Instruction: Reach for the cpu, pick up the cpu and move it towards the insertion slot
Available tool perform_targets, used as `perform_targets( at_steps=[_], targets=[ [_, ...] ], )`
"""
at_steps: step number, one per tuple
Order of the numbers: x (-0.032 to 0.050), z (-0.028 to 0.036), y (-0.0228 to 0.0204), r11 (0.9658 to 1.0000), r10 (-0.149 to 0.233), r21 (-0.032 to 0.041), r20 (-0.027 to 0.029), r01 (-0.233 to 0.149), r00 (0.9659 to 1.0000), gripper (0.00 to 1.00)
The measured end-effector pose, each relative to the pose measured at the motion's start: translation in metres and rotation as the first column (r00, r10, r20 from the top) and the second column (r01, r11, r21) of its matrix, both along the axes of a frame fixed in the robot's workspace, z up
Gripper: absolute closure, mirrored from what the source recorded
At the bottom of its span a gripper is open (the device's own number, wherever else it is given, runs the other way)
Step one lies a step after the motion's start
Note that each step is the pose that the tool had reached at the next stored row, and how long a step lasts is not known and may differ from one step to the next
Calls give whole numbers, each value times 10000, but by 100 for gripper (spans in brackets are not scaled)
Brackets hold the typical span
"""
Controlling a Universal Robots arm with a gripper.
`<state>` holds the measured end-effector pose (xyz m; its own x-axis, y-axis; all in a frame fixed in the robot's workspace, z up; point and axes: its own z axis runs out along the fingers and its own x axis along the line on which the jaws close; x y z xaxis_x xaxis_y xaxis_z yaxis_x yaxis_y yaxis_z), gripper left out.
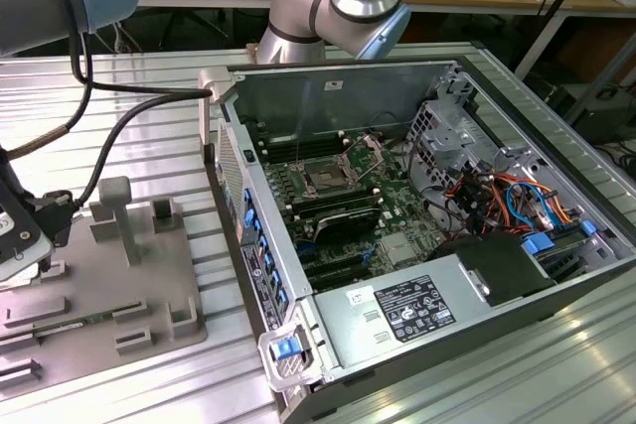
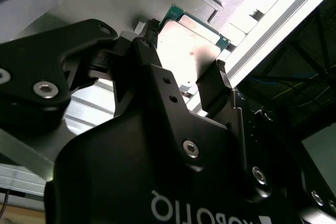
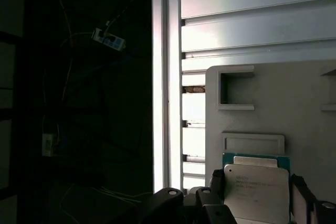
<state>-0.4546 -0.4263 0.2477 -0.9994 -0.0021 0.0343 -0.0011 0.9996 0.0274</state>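
Ribbed metal table (image 1: 119, 76), open computer case (image 1: 328, 91); pincer (image 2: 184, 51) clamped on the cpu (image 2: 189, 45).
In the exterior view the case takes the middle and the exterior view's right of the table. A grey fixture plate (image 1: 99, 275) lies just beside it on the exterior view's left. The insertion slot (image 1: 326, 178) sits on the board inside the case, dark centre showing, well apart from the plate. In both wrist views black fingers (image 3: 216, 182) press two opposite edges of the cpu, its pale top and green rim between them, over the plate near the table's edge. Lifted, not resting.
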Motion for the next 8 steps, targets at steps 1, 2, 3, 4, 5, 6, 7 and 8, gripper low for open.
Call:
perform_targets(
  at_steps=[1,2,3,4,5,6,7,8],
  targets=[
    [0,7,0,10000,0,0,0,0,10000,45],
    [1,10,0,10000,0,1,1,0,10000,45],
    [2,11,0,10000,0,1,2,0,10000,45],
    [3,12,0,10000,0,1,2,0,10000,45],
    [3,16,0,10000,0,0,1,0,10000,45],
    [3,22,0,10000,0,-1,-2,0,10000,45],
    [3,28,0,10000,0,-1,-2,0,10000,45],
    [4,32,0,10000,0,0,1,0,10000,45]
  ],
)
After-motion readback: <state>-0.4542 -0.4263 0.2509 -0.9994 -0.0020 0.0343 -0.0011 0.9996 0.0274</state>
